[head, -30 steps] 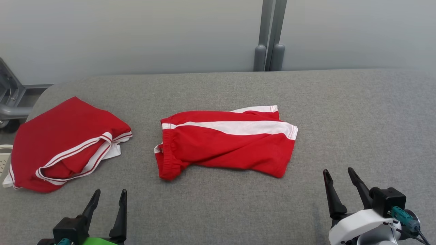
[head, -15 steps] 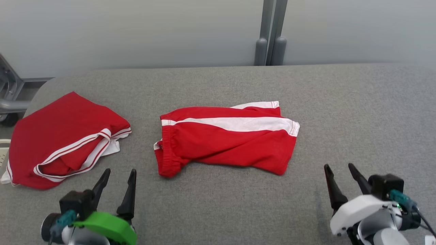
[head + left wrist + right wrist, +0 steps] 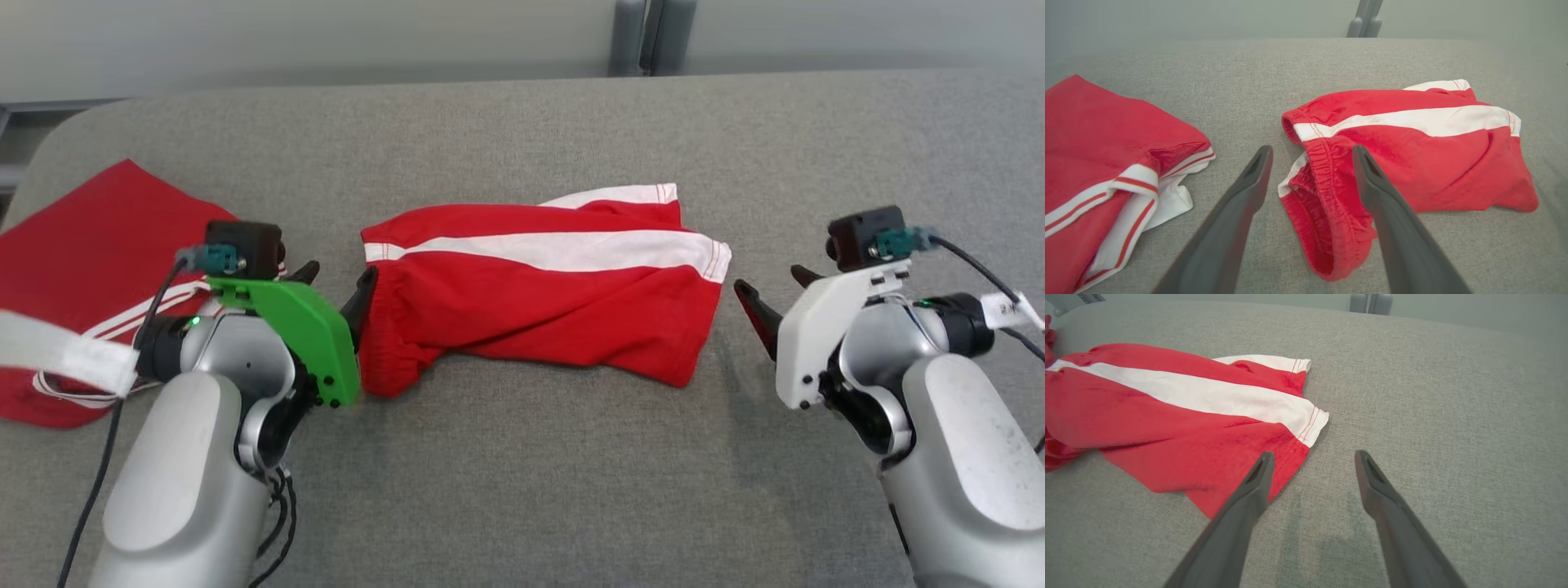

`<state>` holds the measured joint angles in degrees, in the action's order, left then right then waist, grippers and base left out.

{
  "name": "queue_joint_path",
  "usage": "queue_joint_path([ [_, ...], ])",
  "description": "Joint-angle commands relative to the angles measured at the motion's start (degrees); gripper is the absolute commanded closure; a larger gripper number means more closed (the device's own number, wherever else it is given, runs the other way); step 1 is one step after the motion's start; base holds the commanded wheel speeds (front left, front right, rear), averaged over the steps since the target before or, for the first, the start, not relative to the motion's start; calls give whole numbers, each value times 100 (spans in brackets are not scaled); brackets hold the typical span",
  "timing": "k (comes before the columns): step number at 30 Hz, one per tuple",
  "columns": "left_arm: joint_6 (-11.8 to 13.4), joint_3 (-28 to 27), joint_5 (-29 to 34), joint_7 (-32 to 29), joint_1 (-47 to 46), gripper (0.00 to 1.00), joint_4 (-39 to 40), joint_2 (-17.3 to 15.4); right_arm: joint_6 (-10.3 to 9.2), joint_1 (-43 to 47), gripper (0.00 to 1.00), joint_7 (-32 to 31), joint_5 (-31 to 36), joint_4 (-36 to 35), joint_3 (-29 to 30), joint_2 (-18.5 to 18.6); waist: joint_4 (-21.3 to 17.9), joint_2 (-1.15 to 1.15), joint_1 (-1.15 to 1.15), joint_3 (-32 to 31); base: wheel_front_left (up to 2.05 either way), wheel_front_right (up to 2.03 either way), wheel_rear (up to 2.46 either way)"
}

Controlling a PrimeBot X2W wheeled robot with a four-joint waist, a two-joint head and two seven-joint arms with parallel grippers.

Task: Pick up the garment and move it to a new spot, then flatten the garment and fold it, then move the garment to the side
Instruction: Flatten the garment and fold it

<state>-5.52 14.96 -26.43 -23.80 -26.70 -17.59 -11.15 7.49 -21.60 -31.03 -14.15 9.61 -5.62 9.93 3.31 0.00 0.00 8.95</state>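
The garment, red shorts with a broad white stripe, lies crumpled across the middle of the grey padded table. My left gripper is open at its elastic waistband end. In the left wrist view that gripper hovers with the waistband between its spread fingers, not closed on it. My right gripper is open just off the garment's right hem. In the right wrist view the gripper has its left finger over the hem corner of the garment, and bare table lies between the tips.
A second red garment with white trim lies at the table's left edge, partly behind my left arm, and appears at the left wrist view's left. A grey post stands behind the table. Bare table stretches to the right and front.
The head camera has tilted down. Both arms have reached forward from the near edge, the left gripper to the waistband end, the right to the hem end. Both stay open.
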Motion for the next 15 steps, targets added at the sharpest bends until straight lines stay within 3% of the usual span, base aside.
queue_joint_path([
  [1, 59, -4, -61, -151, -180, 0, -69, 11, 0, -132, 0, -155, -103, 9, -88, 40, -66, 0, 0, 345, 0, 0, 0],
  [8, 575, -93, -131, -1276, -1108, 0, -477, 69, 0, -877, 0, -1088, -337, 52, -576, 334, -158, 0, 0, 884, 0, 0, 0],
  [15, 785, -61, -283, -2169, -1542, 0, -474, 76, 0, -1314, 0, -1253, -383, 120, -705, 445, -179, 0, 0, 1133, 0, 0, 0],
])
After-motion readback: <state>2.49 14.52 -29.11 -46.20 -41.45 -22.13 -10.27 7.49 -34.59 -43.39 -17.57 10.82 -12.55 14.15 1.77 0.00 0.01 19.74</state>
